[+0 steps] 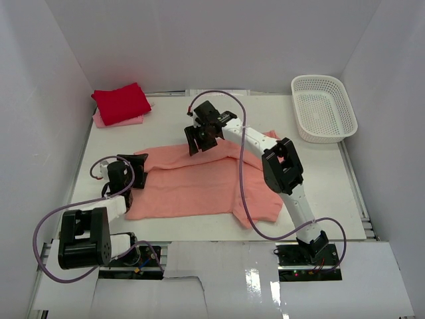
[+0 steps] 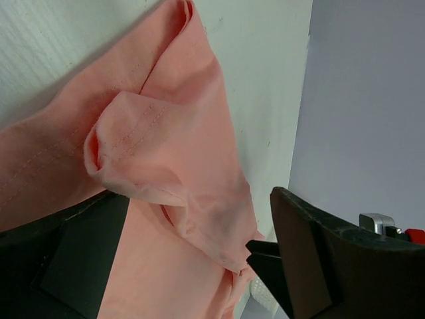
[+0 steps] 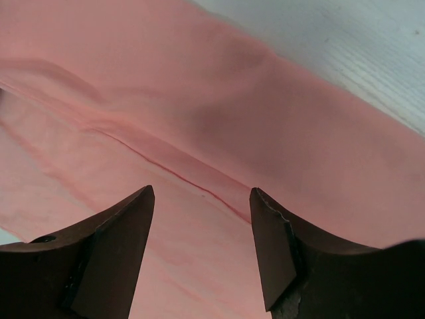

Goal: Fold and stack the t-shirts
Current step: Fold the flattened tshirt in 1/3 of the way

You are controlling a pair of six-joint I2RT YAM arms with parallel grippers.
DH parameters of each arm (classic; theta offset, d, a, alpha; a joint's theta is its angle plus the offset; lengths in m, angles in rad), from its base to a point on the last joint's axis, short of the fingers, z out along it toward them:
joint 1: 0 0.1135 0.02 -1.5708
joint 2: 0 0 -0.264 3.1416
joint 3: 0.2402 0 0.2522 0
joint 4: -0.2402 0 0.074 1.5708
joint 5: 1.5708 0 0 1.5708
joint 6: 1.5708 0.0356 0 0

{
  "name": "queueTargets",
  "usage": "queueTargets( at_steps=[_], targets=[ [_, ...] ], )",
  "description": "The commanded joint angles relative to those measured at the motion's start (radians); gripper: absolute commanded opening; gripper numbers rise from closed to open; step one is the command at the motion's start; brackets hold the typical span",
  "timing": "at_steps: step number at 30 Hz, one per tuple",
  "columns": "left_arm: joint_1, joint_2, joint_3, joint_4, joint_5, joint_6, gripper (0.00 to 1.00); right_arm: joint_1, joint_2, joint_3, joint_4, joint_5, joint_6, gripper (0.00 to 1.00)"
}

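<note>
**Two open grippers over the big salmon-pink shirt**

The salmon-pink shirt (image 1: 192,189) lies spread out in the middle of the table (image 1: 332,193). It is the biggest shirt. Its near right part is folded over and sticks out toward the near edge.

The bright red shirt (image 1: 121,103) is folded up in the far left corner. It sits on top of the pale pink shirt (image 1: 126,121), which peeks out under it. The white basket (image 1: 317,77) sits in the far right corner, well apart from all the shirts. Only the top view shows these three things.

The left gripper (image 1: 137,169) is at the left end of the salmon-pink shirt. From above it is hard to see how its jaws stand. The left wrist view shows this better. There the left gripper (image 2: 199,199) has its jaws wide apart, and a bunched-up lump of the salmon-pink shirt (image 2: 172,139) sits between them. A stitched hem runs across that lump. This view also shows bare table and a grey wall (image 2: 365,100) past the cloth.

The right gripper (image 1: 199,139) is over the far edge of the salmon-pink shirt, near the middle of the table. The right wrist view shows the right gripper (image 3: 202,193) with its jaws apart and nothing between them. Below it, the salmon-pink shirt (image 3: 219,119) lies flat, with a long crease running across it. A strip of white table shows at the top right of that view.
</note>
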Motion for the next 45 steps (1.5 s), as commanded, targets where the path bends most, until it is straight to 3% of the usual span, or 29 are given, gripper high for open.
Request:
queueTargets(
  at_steps=[1, 17, 18, 22, 33, 39, 45],
  targets=[
    [-0.022, 0.017, 0.027, 0.056, -0.036, 0.005, 0.98, 0.012, 0.014, 0.037, -0.002, -0.038, -0.009, 0.66],
    [-0.058, 0.071, 0.081, 0.104, -0.098, 0.074, 0.98, 0.048, 0.085, -0.069, 0.024, 0.031, -0.032, 0.63],
    [-0.056, 0.077, 0.085, 0.104, -0.100, 0.075, 0.98, 0.051, 0.088, -0.075, 0.026, 0.032, -0.032, 0.60],
    [-0.059, 0.097, 0.088, 0.110, -0.097, 0.071, 0.98, 0.059, 0.093, -0.098, 0.029, 0.035, -0.027, 0.28],
    [-0.058, 0.017, 0.032, 0.107, -0.089, 0.092, 0.98, 0.063, 0.093, -0.100, 0.023, 0.045, -0.027, 0.29],
    [-0.058, -0.043, 0.024, 0.042, -0.098, 0.113, 0.98, 0.062, 0.089, -0.097, 0.023, 0.046, -0.024, 0.29],
    [-0.058, -0.008, 0.073, -0.045, -0.088, 0.121, 0.98, 0.062, 0.082, -0.098, 0.021, 0.052, -0.023, 0.28]
  ],
)
